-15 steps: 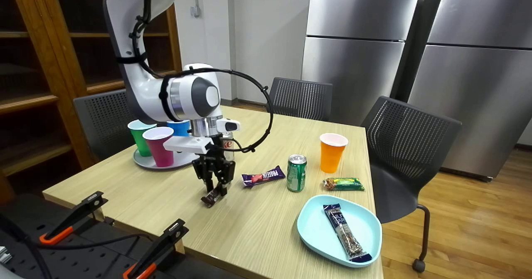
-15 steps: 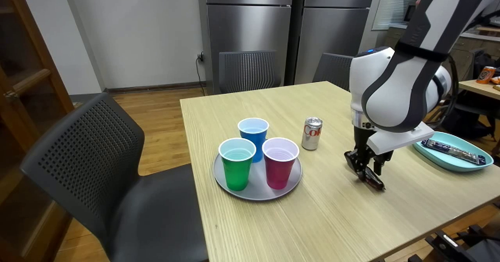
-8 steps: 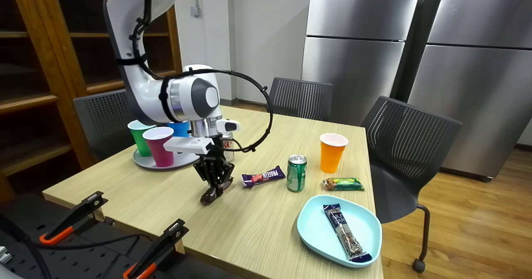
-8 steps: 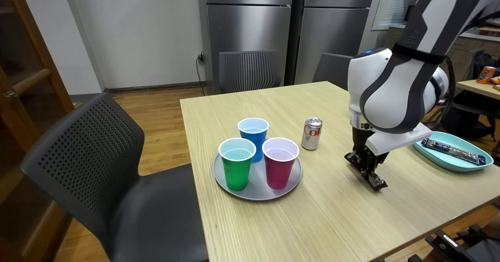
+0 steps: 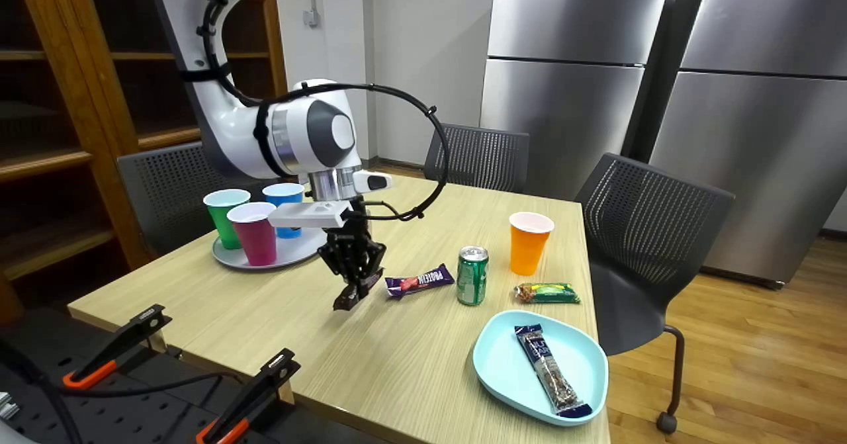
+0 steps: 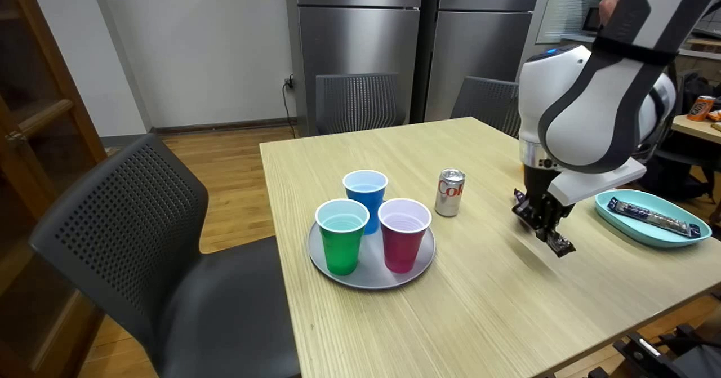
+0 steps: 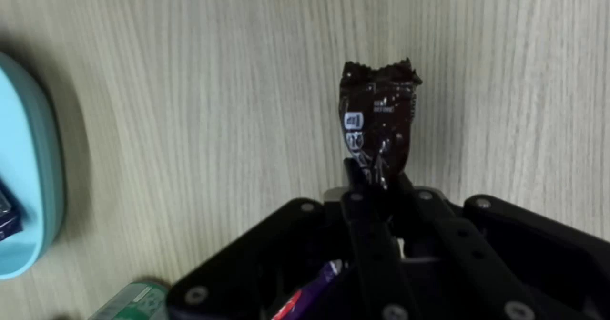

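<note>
The jaws are pressed together on a dark-brown wrapped bar [image 7: 379, 119], pinching it across its narrow width, so it lies directly between them, its long axis at right angles to their squeeze and a crimped end pointing up the wrist view. They belong to the only robot arm [image 6: 591, 124] in sight and hold the bar just above the table [image 6: 479, 310]. A short length seems to stick out behind them too, though dark wrapper against black metal makes that hard to be sure of. Just beside the jaws lies a purple protein bar [image 5: 419, 281]; past it stand a green can [image 5: 472, 275] and an orange cup [image 5: 529, 242], near a green-wrapped snack [image 5: 546, 292]. Well apart, at the left of the wrist view, a turquoise dish [image 5: 503, 358] carries a navy-wrapped bar [image 5: 549, 368]. On the opposite side a grey plate [image 6: 370, 261] bears 3 cups [image 6: 401, 243], with a silver can [image 6: 449, 195] near it. The table is pale, straight-grained wood, with dark mesh-backed chairs [image 6: 129, 237] around it, 2 steel refrigerators [image 6: 360, 57] and a wooden cabinet [image 5: 92, 93] beyond.
</note>
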Robot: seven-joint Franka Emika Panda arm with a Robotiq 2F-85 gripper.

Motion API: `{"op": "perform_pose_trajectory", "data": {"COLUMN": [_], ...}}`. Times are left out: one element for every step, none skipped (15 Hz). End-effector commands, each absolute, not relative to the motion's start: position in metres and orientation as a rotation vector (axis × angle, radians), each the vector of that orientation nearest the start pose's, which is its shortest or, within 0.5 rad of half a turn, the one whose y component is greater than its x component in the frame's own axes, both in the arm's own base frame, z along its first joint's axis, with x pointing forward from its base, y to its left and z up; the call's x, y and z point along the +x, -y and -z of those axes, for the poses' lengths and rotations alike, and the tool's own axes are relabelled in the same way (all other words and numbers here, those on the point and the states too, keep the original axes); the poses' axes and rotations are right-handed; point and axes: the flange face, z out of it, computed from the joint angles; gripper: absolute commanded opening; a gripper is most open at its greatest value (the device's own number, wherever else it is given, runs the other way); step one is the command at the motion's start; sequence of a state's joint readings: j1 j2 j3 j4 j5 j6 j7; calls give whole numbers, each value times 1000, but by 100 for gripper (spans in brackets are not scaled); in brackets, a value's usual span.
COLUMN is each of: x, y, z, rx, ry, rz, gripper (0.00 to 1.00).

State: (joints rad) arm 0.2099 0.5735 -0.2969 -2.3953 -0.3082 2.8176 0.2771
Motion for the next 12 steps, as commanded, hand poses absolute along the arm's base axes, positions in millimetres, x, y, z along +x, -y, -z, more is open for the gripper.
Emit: {"op": "perform_pose_trajectory", "data": {"x": [443,440,437,435,432,426,423,420,418,416,414,413], "y": [70,81,89,102,111,125,138,150,159,168,174,181], "z": [-123,-131,-137,-143,-149,-156,-161,-165,-169,-172,-176,-178], "rx": [-3373,-3365,-3357,-3350,-3341,-3338,-3341,-3341,-3343,-3347,-3352,-3362], "ry": [65,90,106,99,103,90,69,60,39,22,0,-13], "rz": [-184,-177,-173,-169,-166,-162,-166,-170,-172,-177,-183,-187], "gripper": [4,4,4,4,4,4,4,4,4,4,4,4]}}
